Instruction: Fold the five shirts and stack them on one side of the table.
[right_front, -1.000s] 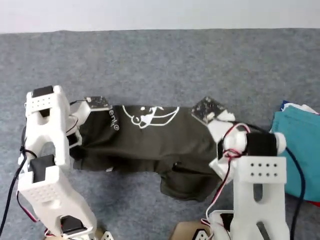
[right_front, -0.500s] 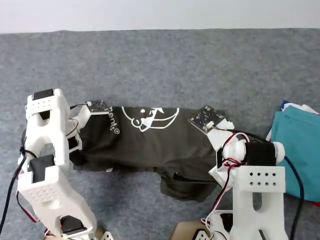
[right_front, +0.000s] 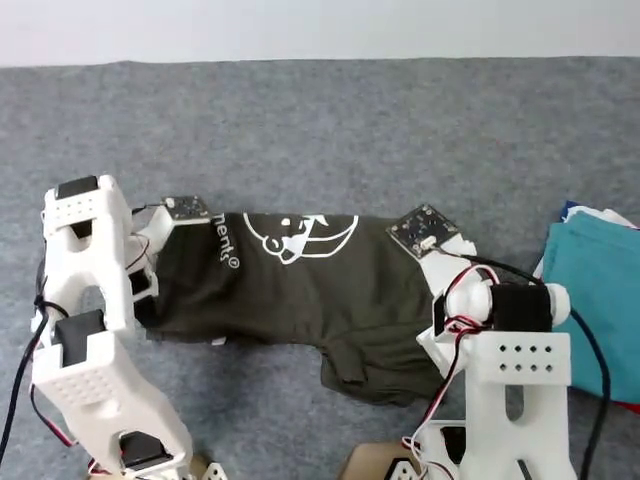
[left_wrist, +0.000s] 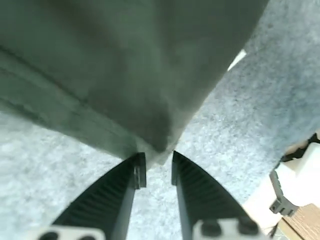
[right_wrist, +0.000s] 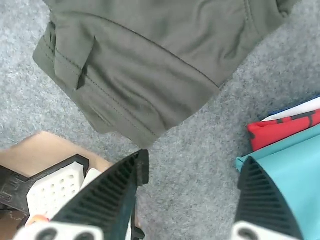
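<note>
A dark olive shirt (right_front: 300, 280) with a white graphic lies spread across the middle of the grey table, its near right part bunched. At the shirt's left end, my left gripper (left_wrist: 156, 167) is part open and empty, and cloth lies just beyond its tips. My right gripper (right_wrist: 192, 170) is open wide over bare table just off the shirt's bunched hem (right_wrist: 135, 85), with nothing between its fingers. In the high view, the left arm (right_front: 85, 260) stands at the left and the right arm (right_front: 500, 320) at the right.
At the table's right edge sits a stack of folded shirts, teal (right_front: 595, 290) on top with red (right_wrist: 280, 132) and white beneath. The grey table (right_front: 330, 130) beyond the shirt is open. A brown board (right_wrist: 35, 150) lies by the right arm's base.
The left arm has shifted a little to the left. The right wrist has drawn back slightly toward the near right.
</note>
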